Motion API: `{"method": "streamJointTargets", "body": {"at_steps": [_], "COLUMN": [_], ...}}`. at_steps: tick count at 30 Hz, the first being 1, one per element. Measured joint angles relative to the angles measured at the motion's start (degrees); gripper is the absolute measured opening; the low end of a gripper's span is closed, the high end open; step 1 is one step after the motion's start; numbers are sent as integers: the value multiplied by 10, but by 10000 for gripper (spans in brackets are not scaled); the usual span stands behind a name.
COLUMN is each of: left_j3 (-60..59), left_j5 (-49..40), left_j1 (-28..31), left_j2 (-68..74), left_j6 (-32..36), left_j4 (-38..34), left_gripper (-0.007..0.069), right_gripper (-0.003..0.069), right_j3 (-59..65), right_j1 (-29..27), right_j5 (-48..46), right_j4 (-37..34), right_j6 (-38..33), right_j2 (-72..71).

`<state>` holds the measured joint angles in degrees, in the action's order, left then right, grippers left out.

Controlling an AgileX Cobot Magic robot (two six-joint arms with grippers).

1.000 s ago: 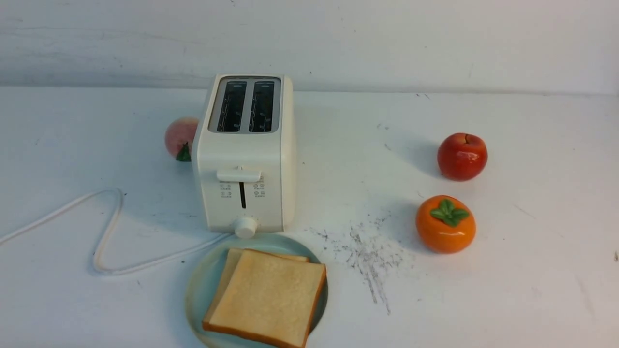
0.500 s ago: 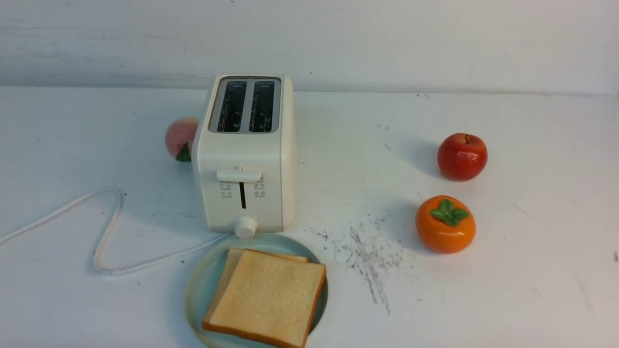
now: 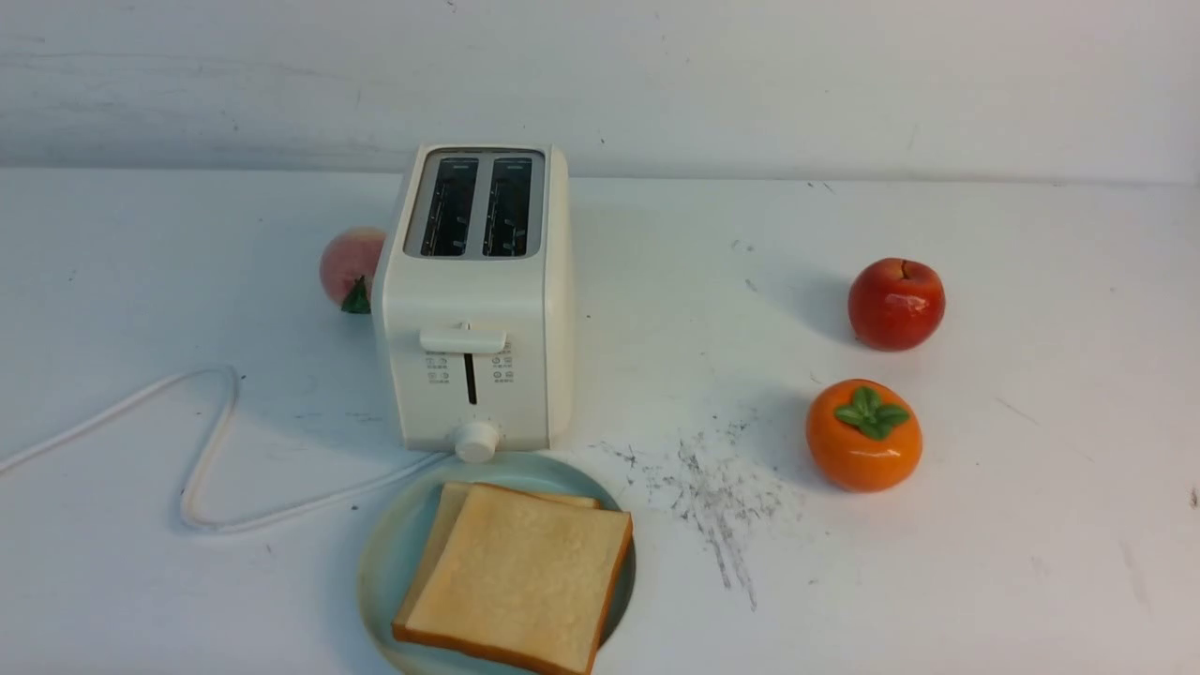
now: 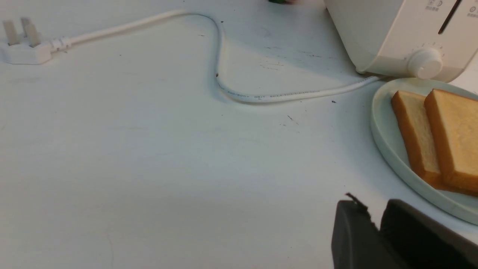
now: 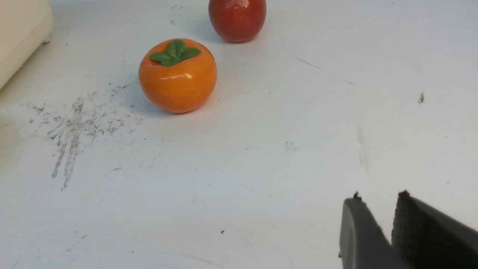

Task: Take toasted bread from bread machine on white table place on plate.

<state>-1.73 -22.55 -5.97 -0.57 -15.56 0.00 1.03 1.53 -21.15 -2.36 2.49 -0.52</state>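
The cream-white bread machine (image 3: 473, 300) stands on the white table (image 3: 1031, 562), and both of its top slots are empty. Two slices of toasted bread lie overlapped on the pale blue-green plate (image 3: 384, 553) just in front of it: the upper slice (image 3: 520, 577) covers most of the lower one (image 3: 450, 506). Neither gripper shows in the front view. In the left wrist view my left gripper (image 4: 371, 203) is slightly open and empty, low over the table beside the plate's rim (image 4: 384, 142). My right gripper (image 5: 379, 198) is slightly open and empty over bare table.
The white cord (image 3: 206, 450) loops left of the toaster to a plug (image 4: 22, 52). A peach (image 3: 349, 264) sits behind the toaster's left side. A red apple (image 3: 895, 303) and an orange persimmon (image 3: 863, 434) sit at right. Grey scratch marks (image 3: 717, 497) lie between persimmon and plate.
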Motion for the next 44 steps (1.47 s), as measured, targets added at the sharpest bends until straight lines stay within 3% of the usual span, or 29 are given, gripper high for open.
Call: {"method": "streamJointTargets", "body": {"at_steps": [44], "left_j3": [0], "left_j5": [0], "left_j1": [0], "left_j2": [0], "left_j6": [0], "left_j4": [0], "left_gripper": [127], "right_gripper": [206], "right_j3": [0], "right_j1": [0], "right_j5": [0], "right_j4": [0], "right_j6": [2], "right_j2": [0]}}
